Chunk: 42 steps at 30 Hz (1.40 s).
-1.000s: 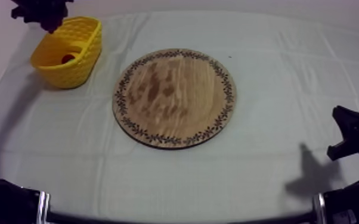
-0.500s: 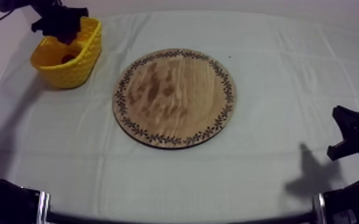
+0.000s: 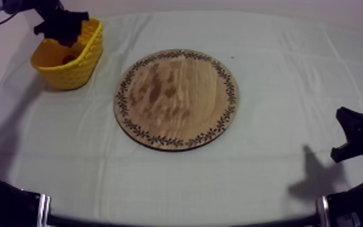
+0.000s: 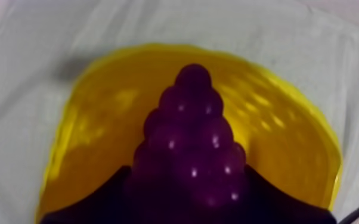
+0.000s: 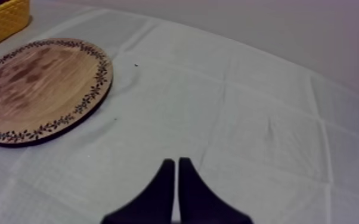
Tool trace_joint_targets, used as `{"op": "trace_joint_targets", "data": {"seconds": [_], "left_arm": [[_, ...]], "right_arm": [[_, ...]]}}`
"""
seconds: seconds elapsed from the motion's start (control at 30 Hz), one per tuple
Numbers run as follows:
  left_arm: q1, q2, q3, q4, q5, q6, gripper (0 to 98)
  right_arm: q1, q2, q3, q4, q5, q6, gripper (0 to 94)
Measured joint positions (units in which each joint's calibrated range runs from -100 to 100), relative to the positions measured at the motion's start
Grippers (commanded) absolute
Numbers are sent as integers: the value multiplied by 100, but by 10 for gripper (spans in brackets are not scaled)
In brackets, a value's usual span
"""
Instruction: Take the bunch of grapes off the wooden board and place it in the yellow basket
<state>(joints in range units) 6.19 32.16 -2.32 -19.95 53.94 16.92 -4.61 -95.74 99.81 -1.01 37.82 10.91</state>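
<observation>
We take the round wooden board with a patterned rim (image 3: 176, 98) as our mark; it lies flat on the grey-white cloth (image 3: 292, 66) that covers the table. Off the board's far left side stands the yellow oval basket (image 3: 75, 67), near the board but clear of its rim. Our left gripper (image 3: 63, 29) hangs over that basket, fingers opening around the purple bunch of grapes (image 4: 191, 143), whose tip points into the basket's hollow (we cannot tell whether it touches the bottom). Our right gripper (image 5: 176, 164) sits well apart from the board, off its near right side, raised well above the cloth, its fingers pressed together in a narrow wedge and gripping nothing.
</observation>
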Motion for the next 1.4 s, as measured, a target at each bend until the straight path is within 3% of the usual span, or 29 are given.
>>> {"op": "trace_joint_targets", "data": {"seconds": [0.13, 0.3, 0.47, 0.6, 0.73, 0.87, 1.03, 1.17, 1.4], "left_arm": [[-10, -30, -60, -33, 2, 204, 925], [3, -161, -23, -75, -32, 426, 938], [-47, -436, 83, -103, -190, 523, 776], [-138, -793, 216, -165, -464, 678, 549], [-276, -1300, 460, -193, -806, 642, 252], [-451, -1992, 833, -188, -1226, 538, 94], [-666, -2951, 1469, -131, -1725, 302, 16], [-795, -3898, 2035, 48, -1868, 76, 4], [-861, -5715, 3367, 108, -2076, -120, 0]], "right_arm": [[0, 0, 0, 0, 0, 0, 4], [0, 0, 0, 0, 0, 0, 4], [0, 0, 0, 0, 0, 0, 4], [0, 0, 0, 0, 0, 0, 4], [0, 0, 0, 0, 0, 0, 4], [0, 0, 0, 0, 0, 0, 4], [0, 0, 0, 0, 0, 0, 4], [0, 0, 0, 0, 0, 0, 4], [0, 0, 0, 0, 0, 0, 4]]}}
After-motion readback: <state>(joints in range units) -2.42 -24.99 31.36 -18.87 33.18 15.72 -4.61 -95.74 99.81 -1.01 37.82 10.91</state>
